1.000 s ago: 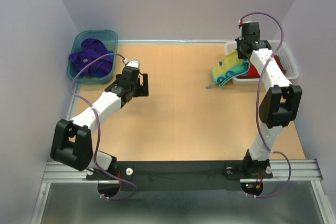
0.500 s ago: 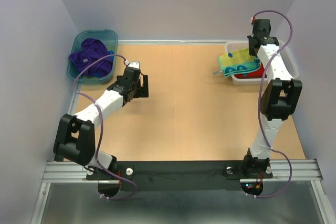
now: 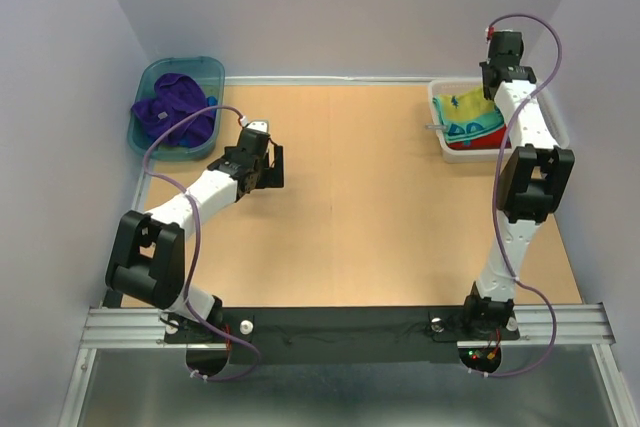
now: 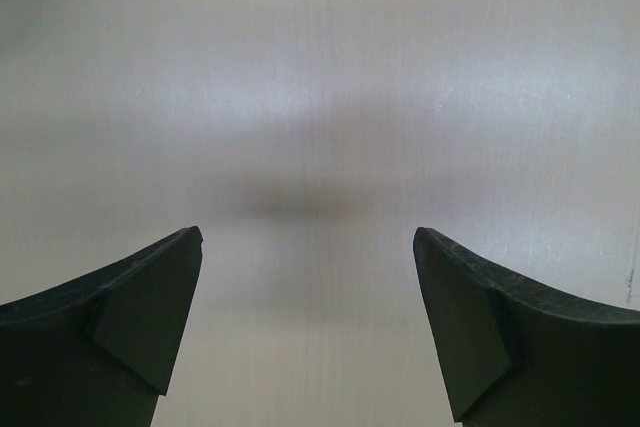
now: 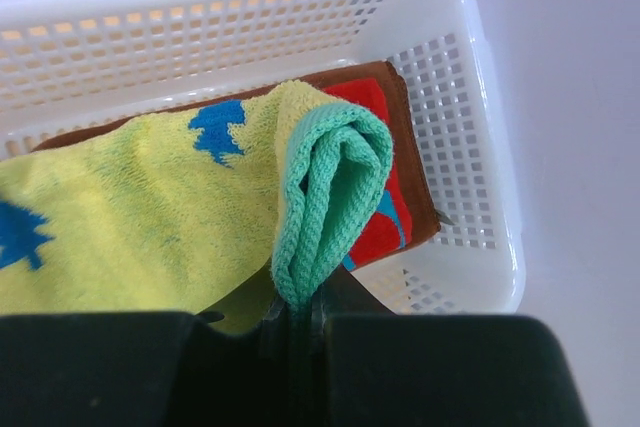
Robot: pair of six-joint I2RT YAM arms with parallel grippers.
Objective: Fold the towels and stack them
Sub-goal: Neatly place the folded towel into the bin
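My right gripper (image 5: 303, 312) is shut on the folded teal edge of the teal-and-yellow towel (image 5: 150, 217), which hangs over the white mesh basket (image 5: 480, 87). In the top view that towel (image 3: 466, 119) lies across the basket (image 3: 556, 123) below the right gripper (image 3: 497, 79). Under it in the basket are a red towel with blue marks (image 5: 375, 212) and a brown towel (image 5: 415, 162). A purple towel (image 3: 175, 109) is bunched in the teal tub (image 3: 146, 79). My left gripper (image 3: 270, 164) is open over bare table, with nothing between its fingers (image 4: 150, 307).
The teal tub stands at the table's back left corner and the white basket at the back right. Grey walls close in the back and both sides. The black rail (image 3: 330, 325) with both arm bases runs along the near edge.
My right gripper has carried the teal-and-yellow towel right and back, from beside the basket's left rim to over the basket. The left arm has barely shifted.
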